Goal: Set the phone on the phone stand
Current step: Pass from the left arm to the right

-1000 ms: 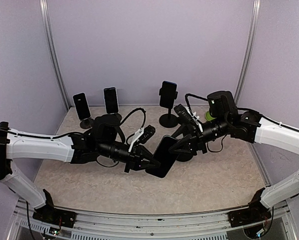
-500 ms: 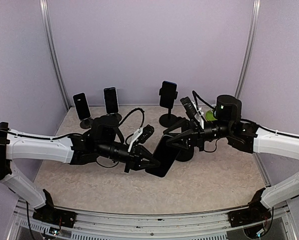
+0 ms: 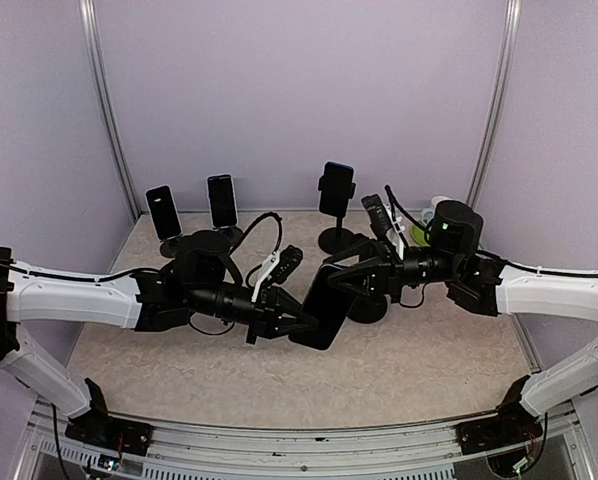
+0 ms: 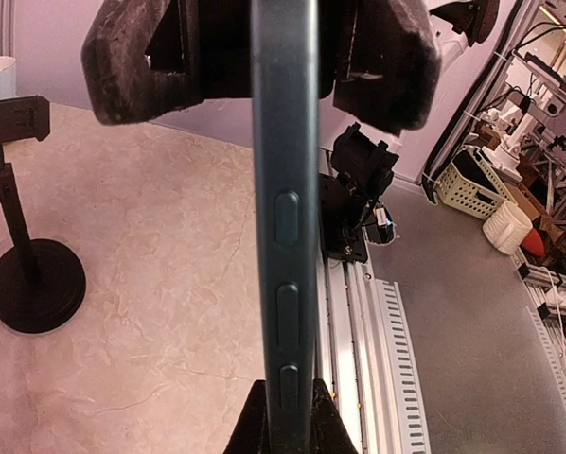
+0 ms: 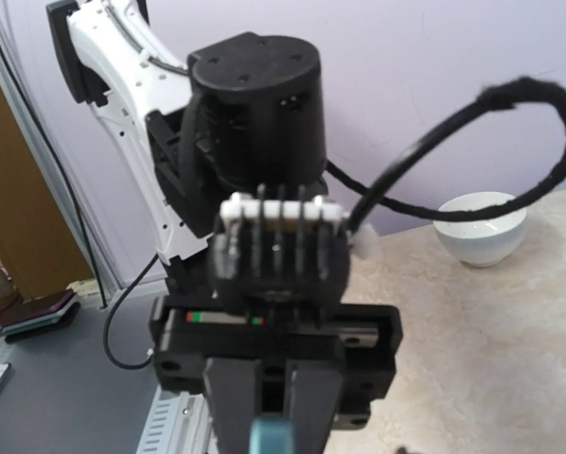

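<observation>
1. Right arm has been lifting its pincer slightly over the last second, and the right pincer [image 3: 341, 281] is now sitting at the upper end of the phone [image 3: 324, 308], one finger on either face.
2. Those fingers are standing partly apart; I cannot tell whether they are pressing the phone or only bracketing it.
3. Left arm is reaching in low from the left, forearm nearly level. The left pincer [image 3: 301, 325] is clamping the phone's lower end and holding it tilted in the air above the table [image 3: 429, 350].
4. Both wrists are facing each other at mid-table.
5. The stand [image 4: 35, 284] is standing just beyond the phone, and the right pincer is partly covering it in the top view.
6. Rear stands [image 3: 336, 238] are carrying three other phones along the back edge, and a white bowl [image 5: 479, 227] is sitting near the right back corner.
7. The table is showing a pale, mottled, stone-like surface, and plain lilac walls [image 3: 299, 90] are closing it in.
</observation>
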Controlling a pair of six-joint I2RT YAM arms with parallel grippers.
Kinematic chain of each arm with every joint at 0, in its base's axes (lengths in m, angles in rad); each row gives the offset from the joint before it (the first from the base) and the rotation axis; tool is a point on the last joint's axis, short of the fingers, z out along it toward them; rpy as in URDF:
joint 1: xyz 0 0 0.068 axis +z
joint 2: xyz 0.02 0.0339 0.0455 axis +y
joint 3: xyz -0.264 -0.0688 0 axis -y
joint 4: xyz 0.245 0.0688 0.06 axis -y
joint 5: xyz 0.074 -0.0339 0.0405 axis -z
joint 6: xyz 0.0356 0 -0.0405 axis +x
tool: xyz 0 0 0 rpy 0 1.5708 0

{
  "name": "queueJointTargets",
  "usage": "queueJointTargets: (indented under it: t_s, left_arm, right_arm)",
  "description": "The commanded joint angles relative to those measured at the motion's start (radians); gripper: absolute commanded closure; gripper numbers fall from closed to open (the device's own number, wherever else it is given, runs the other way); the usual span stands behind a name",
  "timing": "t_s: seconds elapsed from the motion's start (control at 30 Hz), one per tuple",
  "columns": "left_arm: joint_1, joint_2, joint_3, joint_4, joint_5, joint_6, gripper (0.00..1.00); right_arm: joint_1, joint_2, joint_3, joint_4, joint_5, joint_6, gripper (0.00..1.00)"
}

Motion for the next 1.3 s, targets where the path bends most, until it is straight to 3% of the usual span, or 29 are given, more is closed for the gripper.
queueJointTargets:
  t_s: [0.0, 0.23, 0.5, 0.67, 0.83, 1.0, 1.03, 1.07, 1.17, 1.2, 1.27]
  left_arm:
    - [0.004, -0.027, -0.001, 0.076, -0.003, -0.006, 1.00]
    - [0.004, -0.027, -0.004, 0.082, -0.004, -0.008, 1.00]
    - [0.004, -0.026, -0.007, 0.082, -0.004, -0.009, 1.00]
    - [0.004, -0.026, -0.008, 0.083, -0.007, -0.007, 1.00]
    - [0.004, -0.024, -0.008, 0.084, -0.008, -0.009, 1.00]
    - [0.005, -0.024, 0.033, 0.030, -0.021, 0.012, 1.00]
    - [0.005, -0.028, 0.034, 0.028, -0.029, 0.016, 0.94]
    - [0.005, -0.034, 0.030, 0.034, -0.037, 0.019, 0.80]
    - [0.011, -0.044, 0.025, 0.025, -0.041, 0.031, 0.58]
    - [0.011, -0.053, 0.025, 0.018, -0.044, 0.031, 0.47]
    - [0.013, -0.083, 0.001, 0.032, -0.071, 0.027, 0.15]
  right_arm:
    - [0.012, 0.025, -0.011, 0.114, -0.008, 0.048, 0.52]
    - [0.021, 0.060, 0.006, 0.160, -0.038, 0.077, 0.61]
    - [0.022, 0.062, 0.008, 0.160, -0.046, 0.074, 0.79]
    - [0.024, 0.064, 0.007, 0.179, -0.053, 0.085, 0.83]
    - [0.026, 0.077, 0.018, 0.181, -0.063, 0.085, 1.00]
    - [0.029, 0.081, 0.078, 0.090, -0.068, 0.058, 1.00]
    - [0.029, 0.072, 0.083, 0.070, -0.052, 0.046, 1.00]
    - [0.028, 0.061, 0.082, 0.054, -0.029, 0.034, 1.00]
    - [0.019, 0.037, 0.114, -0.071, 0.048, -0.006, 1.00]
    - [0.006, 0.031, 0.131, -0.120, 0.059, -0.012, 1.00]
    - [-0.018, 0.011, 0.150, -0.181, 0.059, -0.007, 1.00]
